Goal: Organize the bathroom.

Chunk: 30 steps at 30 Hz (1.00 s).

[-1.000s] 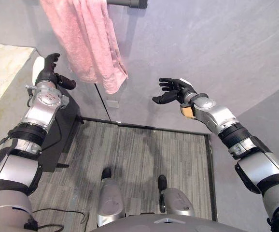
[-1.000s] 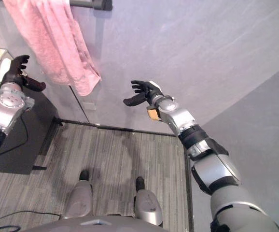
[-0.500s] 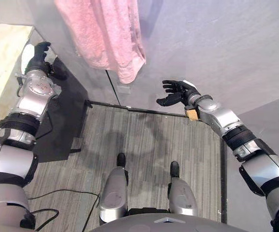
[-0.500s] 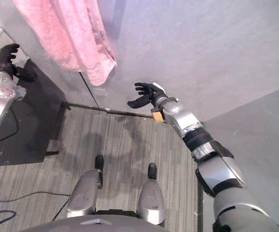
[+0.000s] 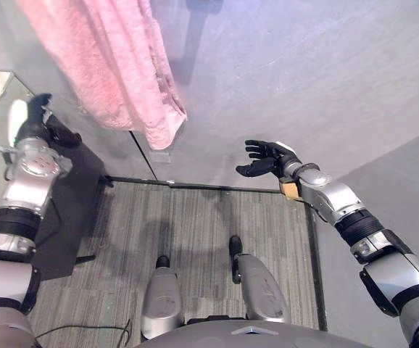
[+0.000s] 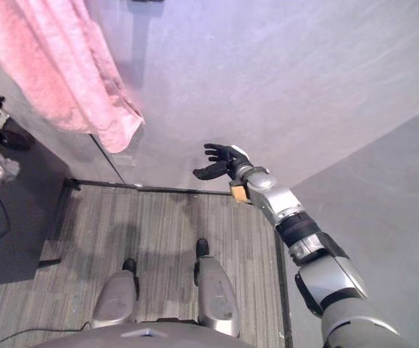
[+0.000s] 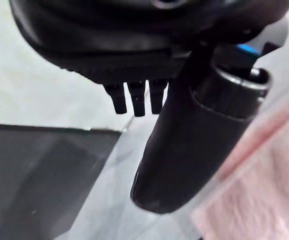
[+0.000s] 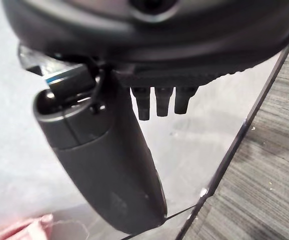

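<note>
Towel (image 5: 104, 65): 1, pink, hanging. Left robot hand (image 5: 37, 125), right robot hand (image 5: 267, 157): 2, fingers relaxed, empty.

The left hand (image 7: 149, 45) fills the top of the frame as a dark bulk, with its thumb (image 7: 184, 150) reaching down through the centre and ending in a rounded tip near the bottom. Short dark fingers (image 7: 136, 102) stick down in a row beside the thumb, left of centre, straight and holding nothing. A pink towel (image 7: 264, 185) takes the lower right corner, behind the thumb and apart from it. A dark flat surface (image 7: 39, 180) covers the lower left, under a pale cabinet top at the left.
</note>
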Available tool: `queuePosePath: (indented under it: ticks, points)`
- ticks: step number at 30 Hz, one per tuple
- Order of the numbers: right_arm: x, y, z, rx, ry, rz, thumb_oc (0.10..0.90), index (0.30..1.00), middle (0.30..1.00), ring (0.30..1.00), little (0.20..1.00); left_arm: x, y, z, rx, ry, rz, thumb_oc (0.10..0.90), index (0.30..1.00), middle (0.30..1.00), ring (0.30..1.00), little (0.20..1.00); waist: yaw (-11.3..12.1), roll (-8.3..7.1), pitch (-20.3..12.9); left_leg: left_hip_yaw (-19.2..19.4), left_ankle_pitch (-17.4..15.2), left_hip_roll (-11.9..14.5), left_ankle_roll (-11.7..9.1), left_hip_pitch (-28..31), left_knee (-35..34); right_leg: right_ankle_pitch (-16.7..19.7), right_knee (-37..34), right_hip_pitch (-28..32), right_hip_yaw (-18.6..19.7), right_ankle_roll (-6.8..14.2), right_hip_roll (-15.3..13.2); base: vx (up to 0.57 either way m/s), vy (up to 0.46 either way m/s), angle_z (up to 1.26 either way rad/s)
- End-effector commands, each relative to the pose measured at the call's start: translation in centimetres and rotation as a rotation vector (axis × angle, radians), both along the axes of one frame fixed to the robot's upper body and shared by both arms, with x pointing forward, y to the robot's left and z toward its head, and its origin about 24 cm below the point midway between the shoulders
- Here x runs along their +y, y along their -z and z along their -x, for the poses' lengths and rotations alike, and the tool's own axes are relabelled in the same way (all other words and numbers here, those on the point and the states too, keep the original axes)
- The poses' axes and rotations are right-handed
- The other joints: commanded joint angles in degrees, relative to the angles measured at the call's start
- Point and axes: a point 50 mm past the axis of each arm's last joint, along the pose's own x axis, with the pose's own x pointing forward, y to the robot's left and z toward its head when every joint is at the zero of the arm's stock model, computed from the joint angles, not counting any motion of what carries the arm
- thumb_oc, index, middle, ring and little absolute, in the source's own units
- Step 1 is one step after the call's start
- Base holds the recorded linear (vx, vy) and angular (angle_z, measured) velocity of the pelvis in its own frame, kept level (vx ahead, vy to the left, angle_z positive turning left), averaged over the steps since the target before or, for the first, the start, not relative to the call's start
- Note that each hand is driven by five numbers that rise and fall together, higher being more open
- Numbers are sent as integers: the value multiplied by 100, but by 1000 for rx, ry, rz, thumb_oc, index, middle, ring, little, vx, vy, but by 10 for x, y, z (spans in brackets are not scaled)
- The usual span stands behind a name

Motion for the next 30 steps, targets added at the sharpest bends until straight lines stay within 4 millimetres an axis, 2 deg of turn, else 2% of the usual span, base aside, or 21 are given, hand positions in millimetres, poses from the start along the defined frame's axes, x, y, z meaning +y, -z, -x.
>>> queuePosePath:
  ticks: [1, 5, 7, 10, 11, 12, 13, 15, 16, 20, 21, 24, 27, 30]
  points:
    - [-8, -47, -13, -238, 34, -3, 800, 900, 900, 900, 900, -21, -58, -16, -257, 72, -112, 800, 900, 900, 900, 900, -216, 145, -587, 58, 645, 124, 86, 146, -389, 184, -530, 494, 58, 155, -407, 81, 55, 10]
    - [-20, -59, -11, -298, 80, -5, 800, 900, 900, 900, 900, -24, -55, -18, -243, 85, -105, 800, 900, 900, 900, 900, -329, 194, -745, 87, 667, 84, 47, 378, -607, 144, -633, 661, 77, 164, -381, 124, 66, 11]
    - [-22, -72, -9, -362, 88, 9, 800, 900, 900, 900, 900, -25, -50, -15, -239, 71, -95, 800, 900, 900, 900, 900, -355, 199, -880, 108, 648, 56, 54, 573, -769, 121, -753, 814, 103, 180, -359, 159, 58, 7]
    - [-14, -100, -9, -485, 75, 32, 800, 900, 900, 900, 900, -24, -45, -13, -262, 54, -101, 800, 900, 900, 900, 900, -377, 207, -1026, 160, 646, 54, 55, 758, -949, 129, -891, 938, 136, 193, -342, 80, 43, 1]
    - [-13, -103, -9, -493, 75, 30, 800, 900, 900, 900, 900, -24, -45, -13, -266, 52, -100, 800, 900, 900, 900, 900, -376, 207, -1041, 168, 648, 55, 55, 777, -969, 132, -908, 952, 137, 193, -339, 51, 36, -7]
    - [-6, -120, -8, -569, 70, 27, 800, 900, 900, 900, 900, -26, -43, -13, -285, 53, -94, 800, 900, 900, 900, 900, -374, 202, -1119, 192, 646, 56, 59, 845, -1043, 137, -975, 1003, 140, 190, -329, 45, 35, -7]
    - [0, -129, -8, -597, 62, 22, 800, 900, 900, 900, 900, -27, -41, -13, -291, 58, -94, 800, 900, 900, 900, 900, -376, 202, -1158, 201, 652, 58, 61, 881, -1084, 143, -1006, 1028, 154, 186, -318, 40, 31, -2]
    - [2, -131, -7, -607, 59, 21, 800, 900, 900, 900, 900, -28, -41, -13, -293, 59, -95, 800, 900, 900, 900, 900, -377, 203, -1166, 205, 655, 59, 61, 893, -1098, 146, -1016, 1036, 159, 185, -314, 15, 18, 0]
    - [18, -154, -3, -682, 34, -4, 800, 900, 900, 900, 900, -33, -37, -14, -296, 83, -95, 800, 900, 900, 900, 900, -354, 192, -1293, 220, 664, 47, 70, 988, -1223, 166, -1128, 1111, 173, 181, -302, 33, 48, 0]
    - [36, -172, 1, -741, 6, -19, 800, 900, 900, 900, 900, -41, -35, -17, -278, 127, -88, 800, 900, 900, 900, 900, -330, 172, -1399, 254, 719, 40, 74, 1038, -1325, 235, -1208, 1125, 204, 189, -302, 2, 21, -1]
    - [45, -183, 1, -773, -6, -29, 800, 900, 900, 900, 900, -50, -34, -21, -255, 177, -71, 800, 900, 900, 900, 900, -318, 167, -1460, 283, 725, 44, 77, 1096, -1389, 236, -1243, 1165, 206, 200, -302, -25, 30, -1]
    - [52, -194, -1, -801, 7, -40, 800, 900, 900, 900, 900, -68, -36, -28, -218, 289, -31, 800, 900, 900, 900, 900, -263, 160, -1514, 294, 744, 42, 75, 1172, -1469, 253, -1313, 1248, 171, 211, -312, 3, 14, 0]
    - [51, -200, -3, -810, 27, -52, 800, 900, 900, 900, 900, -82, -41, -32, -198, 395, 5, 800, 900, 900, 900, 900, -226, 159, -1527, 303, 750, 49, 68, 1211, -1499, 261, -1335, 1296, 129, 225, -332, 1, 10, 8]
    - [47, -208, -5, -831, 66, -89, 800, 900, 900, 900, 900, -106, -47, -31, -180, 594, 103, 800, 900, 900, 900, 900, -154, 167, -1559, 280, 756, 48, 63, 1257, -1558, 278, -1402, 1369, 60, 247, -360, -5, 7, 9]
